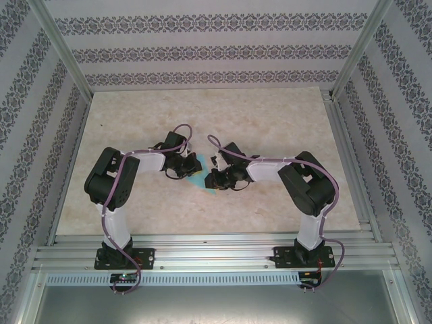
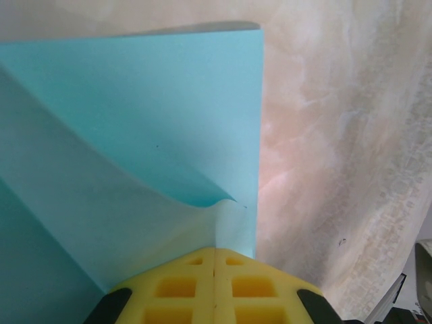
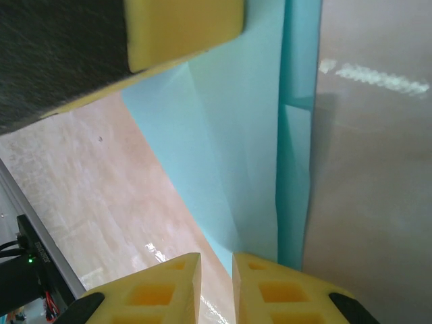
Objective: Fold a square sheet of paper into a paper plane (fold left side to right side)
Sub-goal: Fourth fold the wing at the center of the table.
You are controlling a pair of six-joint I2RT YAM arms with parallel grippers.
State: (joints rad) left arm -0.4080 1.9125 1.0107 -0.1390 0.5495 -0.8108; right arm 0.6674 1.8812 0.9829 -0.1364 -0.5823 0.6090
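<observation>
Left wrist view puts the thin light-blue square sheet of paper [image 2: 135, 101] right in front of the lens. It lies on the pale marbled tabletop [image 2: 337, 135], near the middle and between the two arms. One layer is lifted in a soft curl that runs down into the left gripper [image 2: 214, 256]. That gripper's yellow pads are pressed fully together, and the raised flap seems to be pinched between them. Seen from the right wrist, the right gripper [image 3: 216, 262] sits at the sheet's near edge. Its jaws are a thin slit apart with nothing visibly clamped, and I can't tell whether the tips press on the paper.

To my eye the danger is the carry-over. With so little holding the lower layer, a sideways pull could drag the whole sheet along the smooth table instead of folding it, and the edges would land askew. The curl might also buckle and set a stray crease, or the thin paper could slip from the pinch or tear at the corner. The two grippers are close together too, so they could knock each other.
</observation>
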